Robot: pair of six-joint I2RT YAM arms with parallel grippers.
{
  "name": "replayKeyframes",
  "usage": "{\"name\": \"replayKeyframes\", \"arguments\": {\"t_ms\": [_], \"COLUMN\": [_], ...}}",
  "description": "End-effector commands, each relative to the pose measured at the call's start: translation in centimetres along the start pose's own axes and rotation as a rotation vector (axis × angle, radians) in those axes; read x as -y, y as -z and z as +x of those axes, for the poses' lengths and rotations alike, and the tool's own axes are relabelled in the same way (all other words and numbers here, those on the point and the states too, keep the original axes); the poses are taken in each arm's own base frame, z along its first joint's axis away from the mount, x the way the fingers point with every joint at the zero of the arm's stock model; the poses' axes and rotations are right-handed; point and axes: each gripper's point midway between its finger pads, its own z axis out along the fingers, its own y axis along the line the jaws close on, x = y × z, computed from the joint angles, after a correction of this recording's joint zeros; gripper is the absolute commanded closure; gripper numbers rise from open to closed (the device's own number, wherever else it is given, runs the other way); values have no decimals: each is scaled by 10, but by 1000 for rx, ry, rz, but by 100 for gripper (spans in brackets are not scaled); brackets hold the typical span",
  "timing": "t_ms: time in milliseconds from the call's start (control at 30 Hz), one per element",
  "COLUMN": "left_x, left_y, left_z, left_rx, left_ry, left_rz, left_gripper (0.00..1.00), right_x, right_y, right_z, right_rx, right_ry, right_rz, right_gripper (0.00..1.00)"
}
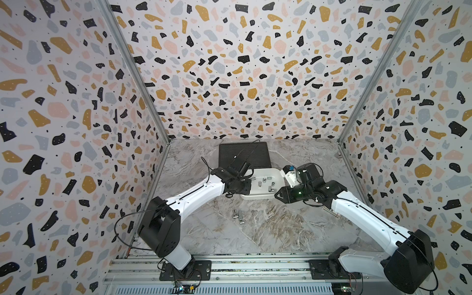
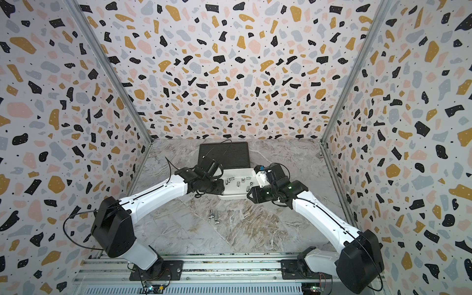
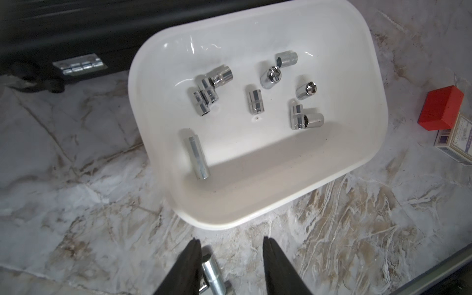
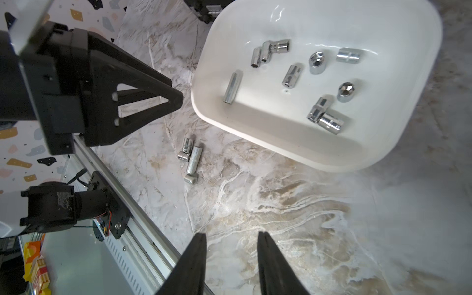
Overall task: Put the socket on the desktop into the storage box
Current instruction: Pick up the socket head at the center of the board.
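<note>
Left gripper point(image 3: 230, 240) and right gripper point(image 4: 232, 234) both have fingers spread, holding nothing. Small carton point(image 3: 457, 143) print's too blurry to read.

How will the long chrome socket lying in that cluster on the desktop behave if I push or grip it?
The long socket is a smooth cylinder on its side, so a sideways nudge will probably roll it. Its polished metal looks slippery and rigid; a light pinch may let it slip. Short sockets appear to touch it, so pushing likely shifts them too.
</note>
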Motion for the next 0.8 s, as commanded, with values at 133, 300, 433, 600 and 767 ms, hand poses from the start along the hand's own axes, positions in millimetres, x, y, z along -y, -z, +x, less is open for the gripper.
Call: {"name": "replayKeyframes", "arguments": {"t_ms": [133,300,433,600,767], "left_x": [-17,-24,-26,-28,-24], "left_y": [18,23,26,22,15], "left_z": [31,55,71,90,105], "left_rx": [19,6,3,-12,-33], "left_ry": [90,133,163,191,212], "left_rz": [0,3,-6,-21,-28], "left_gripper": [56,54,52,51,48], "right_x": [-23,-25,-29,-37,-34], "right_y": [6,1,0,3,2], "right_z": [8,26,39,55,70], "right_rx": [-11,-45,-58,-65,-86], "right_ry": [91,120,157,217,230], "right_rz": [-23,-6,-11,-23,-4], "right_gripper": [61,61,61,61,61]}}
